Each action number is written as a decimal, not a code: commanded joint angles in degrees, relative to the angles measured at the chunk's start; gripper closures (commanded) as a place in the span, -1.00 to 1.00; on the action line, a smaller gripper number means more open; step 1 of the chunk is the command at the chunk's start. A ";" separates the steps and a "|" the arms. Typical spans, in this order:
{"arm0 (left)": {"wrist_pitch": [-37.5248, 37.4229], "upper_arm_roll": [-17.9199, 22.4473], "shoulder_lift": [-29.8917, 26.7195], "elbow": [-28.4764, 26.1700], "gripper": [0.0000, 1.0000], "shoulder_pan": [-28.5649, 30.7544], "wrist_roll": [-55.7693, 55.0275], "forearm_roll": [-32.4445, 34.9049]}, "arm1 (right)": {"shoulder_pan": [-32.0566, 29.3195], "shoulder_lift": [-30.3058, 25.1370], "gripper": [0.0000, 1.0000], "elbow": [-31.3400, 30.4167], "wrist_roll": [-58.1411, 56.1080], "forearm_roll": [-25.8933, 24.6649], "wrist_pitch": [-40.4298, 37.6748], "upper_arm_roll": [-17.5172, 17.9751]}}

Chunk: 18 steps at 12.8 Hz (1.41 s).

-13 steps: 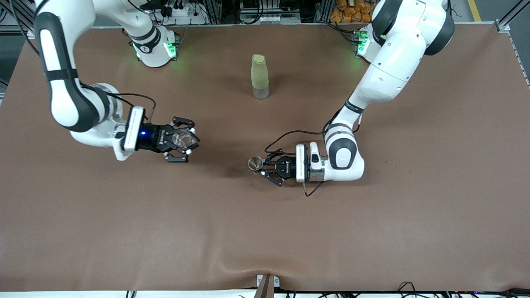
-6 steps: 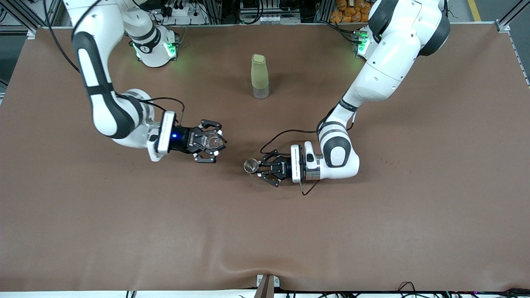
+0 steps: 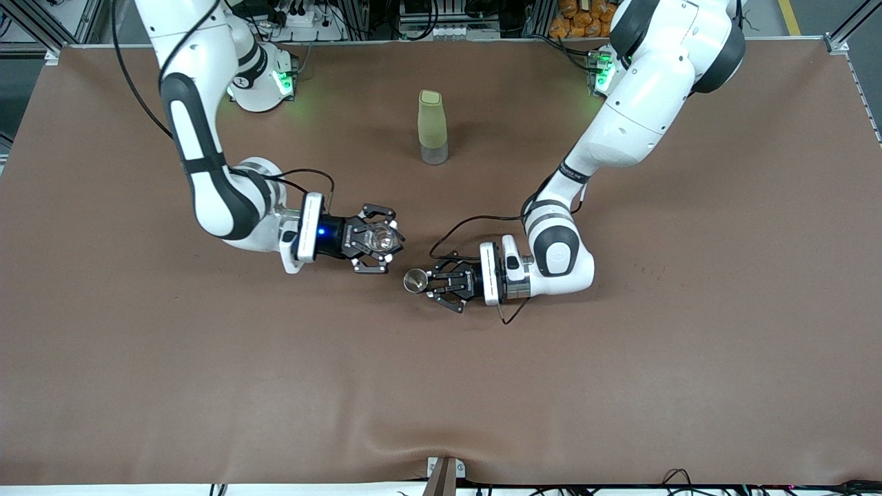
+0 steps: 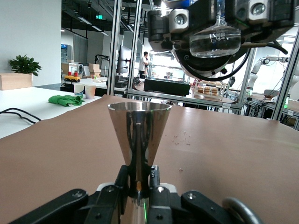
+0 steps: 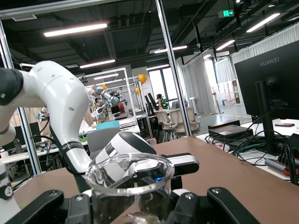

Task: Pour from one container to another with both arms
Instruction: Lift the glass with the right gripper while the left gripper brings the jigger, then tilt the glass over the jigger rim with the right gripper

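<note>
My right gripper (image 3: 386, 240) is shut on a clear glass cup (image 3: 377, 238), held upright above the middle of the table; in the right wrist view the cup's rim (image 5: 130, 173) fills the space between the fingers. My left gripper (image 3: 428, 281) is shut on the stem of a small metal cone-shaped cup (image 3: 414, 280), also upright. In the left wrist view the metal cup (image 4: 138, 133) rises from the gripper (image 4: 138, 176), and the glass cup (image 4: 215, 39) hangs higher, close by. The two cups are apart, side by side.
A tall bottle with a pale green sleeve (image 3: 432, 127) stands on the brown table cover (image 3: 620, 386), farther from the front camera and between the two arm bases. A black cable (image 3: 455, 231) loops beside the left wrist.
The right arm has swung toward the table's middle, bringing the glass cup close to the metal cup. The left gripper has shifted slightly toward the right arm's end.
</note>
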 commanded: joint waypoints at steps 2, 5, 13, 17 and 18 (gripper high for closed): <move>0.62 0.55 1.22 1.44 1.00 -1.23 0.28 -2.69 | 2.77 2.98 1.00 5.03 0.10 4.98 3.36 0.22; 0.62 0.55 1.22 1.44 1.00 -1.32 0.28 -3.66 | 4.18 5.18 1.00 7.23 0.28 8.60 3.62 0.92; 0.62 0.90 1.04 1.44 1.00 -0.70 0.45 -3.48 | 4.09 3.86 1.00 4.86 9.49 8.43 3.71 1.01; 0.62 0.90 0.95 1.44 1.00 -0.61 1.06 -3.48 | 4.09 3.86 1.00 4.42 16.08 8.43 3.80 1.62; 0.62 0.90 0.78 1.53 1.00 -0.61 1.68 -3.48 | 4.09 3.86 1.00 4.42 17.31 8.43 3.80 1.80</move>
